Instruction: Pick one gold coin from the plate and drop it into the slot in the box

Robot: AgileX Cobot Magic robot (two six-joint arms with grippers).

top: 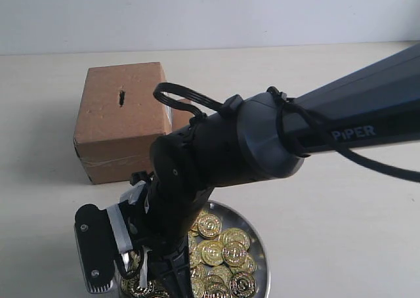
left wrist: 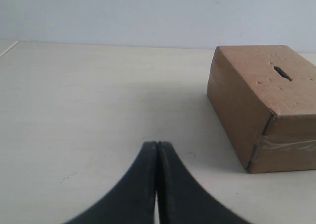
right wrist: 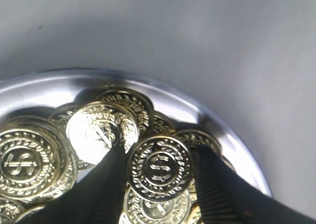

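We note the left pincer (left wrist: 157, 147) clenched on nothing, hanging over the table (left wrist: 74, 110), well apart from the box (left wrist: 261, 100). The box stands upright on the left, and no coin shows at the slot (top: 122, 98) in its top. To the right of it and nearer the camera, the plate (top: 261, 262) carries a heap of gold coins (top: 223, 252). The right pincer (right wrist: 160, 154) is down at the heap. Its fingers (right wrist: 106, 184) are spread to either side of one coin (right wrist: 159, 167), close against its rim. Pinching or not, we cannot tell. We judge the pick in hand; the carry to the box and the drop are not yet done.
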